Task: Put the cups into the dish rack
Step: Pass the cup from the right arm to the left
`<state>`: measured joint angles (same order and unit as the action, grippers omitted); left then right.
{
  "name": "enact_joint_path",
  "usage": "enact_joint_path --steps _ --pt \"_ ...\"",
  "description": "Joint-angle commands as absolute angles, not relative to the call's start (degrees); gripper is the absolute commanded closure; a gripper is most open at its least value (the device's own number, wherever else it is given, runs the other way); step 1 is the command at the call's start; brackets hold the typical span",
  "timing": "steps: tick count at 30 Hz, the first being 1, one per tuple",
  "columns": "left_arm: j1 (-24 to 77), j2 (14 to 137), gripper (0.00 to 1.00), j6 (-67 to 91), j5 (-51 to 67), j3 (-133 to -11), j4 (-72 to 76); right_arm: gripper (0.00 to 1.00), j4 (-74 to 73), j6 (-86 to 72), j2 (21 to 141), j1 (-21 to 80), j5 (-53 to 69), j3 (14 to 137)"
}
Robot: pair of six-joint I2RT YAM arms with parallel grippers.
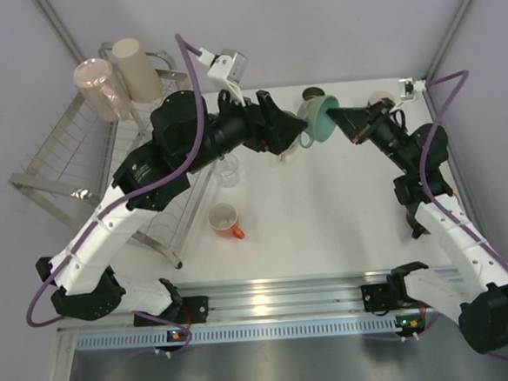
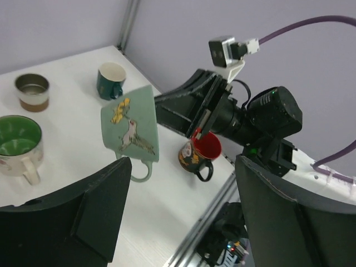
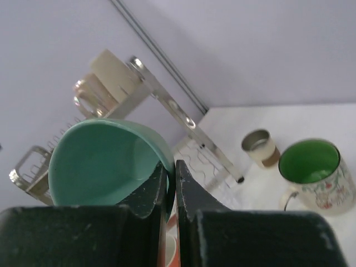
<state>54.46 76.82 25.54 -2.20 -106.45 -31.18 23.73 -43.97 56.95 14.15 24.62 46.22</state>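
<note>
1. Teal cup (image 1: 319,121): in the air, upper middle of frame, well apart from dish rack (image 1: 28,182) at upper left
2. Right gripper (image 1: 338,119): clamped on cup rim
3. Left gripper (image 1: 296,136): jaws apart, facing cup
4. Likely handover: left takes the body clear of that pinch; right lets go only once held firm

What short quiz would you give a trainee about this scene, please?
1. True or false: the right gripper is shut on the rim of the teal cup.
2. Which cups show in the far corner of the rack? A) a pink cup and a beige cup; B) a steel one and a red one; C) two glasses.
3. What colour is the handle of the white cup on the near half of the table?
Key: 1 true; 2 A; 3 orange.
</note>
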Motion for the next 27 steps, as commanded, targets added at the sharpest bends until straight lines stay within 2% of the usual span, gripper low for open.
enact_joint_path --steps 1,6,13,19,27 --pt "54.32 77.61 0.2 31.45 4.12 -108.98 -28.83 1.0 39.54 -50.17 55.46 10.73 28.29 50.79" --pt "54.32 77.08 0.21 34.8 7.46 -108.28 -28.83 1.0 51.22 -58.86 56.51 3.43 34.88 50.8" --pt "54.32 78.22 0.24 38.58 16.24 -105.74 -25.42 1.0 71.51 -72.5 59.14 2.55 37.71 49.66" --pt "54.32 77.96 0.29 40.34 19.69 -101.25 -16.09 1.0 76.55 -77.25 59.24 2.64 37.97 49.4" --pt "54.4 82.0 0.29 42.71 26.62 -100.37 -7.66 1.0 79.54 -80.07 59.85 3.87 38.5 47.55"
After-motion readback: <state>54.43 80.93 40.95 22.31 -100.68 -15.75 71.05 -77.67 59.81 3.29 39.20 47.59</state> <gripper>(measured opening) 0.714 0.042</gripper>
